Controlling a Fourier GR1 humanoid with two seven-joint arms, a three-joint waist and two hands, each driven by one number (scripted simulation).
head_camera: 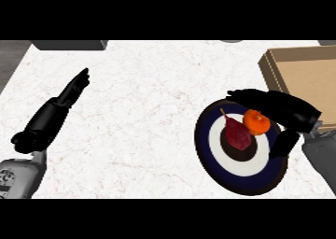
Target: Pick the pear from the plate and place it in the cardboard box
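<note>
Pear lay dark red on the dark centre of the plate, stem pointing away toward the far rim, not yet lifted. Touching it on the side nearer the right fingers, an orange, crowding the approach. Right hand hovered over the plate's far right rim, fingers curled above and beyond the orange, thumb hanging down on the near side; nothing gripped, the pear just inward of the thumb and apart from it. Curled most likely as a pre-grasp shape, poised to close round the fruit. Judged an early stage: reach made, grasp pending. Risk seen in catching the orange instead, since it sat between fingers and pear. Box open just beyond the right hand's back, close by for a short carry. Left hand rested well apart on the counter, fingers straight, relaxed, pointing away, holding nothing.
</note>
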